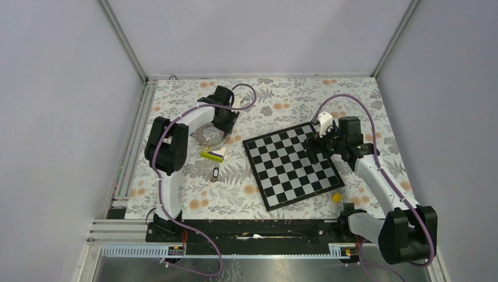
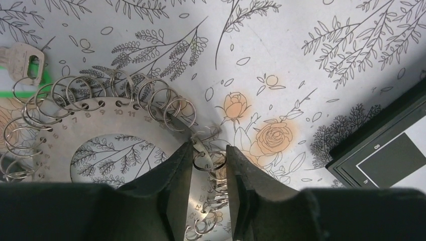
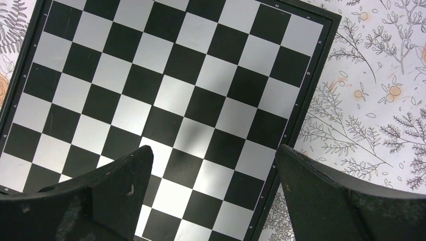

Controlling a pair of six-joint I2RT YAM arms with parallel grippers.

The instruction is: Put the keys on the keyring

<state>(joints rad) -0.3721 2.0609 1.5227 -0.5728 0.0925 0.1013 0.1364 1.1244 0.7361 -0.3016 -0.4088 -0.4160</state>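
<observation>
The keyring is a flat grey disc lying on the floral cloth. In the left wrist view it shows numbered holes with several small split rings along its rim. My left gripper is partly open at its rim, one small ring between the fingers. A key with a green head lies by the ring's far side. A black-headed key lies on the cloth nearer the arm bases. My right gripper is open and empty over the chessboard. I see no blue or yellow key.
The chessboard lies right of centre; its corner shows in the left wrist view. A lime-and-white wedge lies just below the keyring. A small yellow block sits off the board's near right corner. White walls enclose the table.
</observation>
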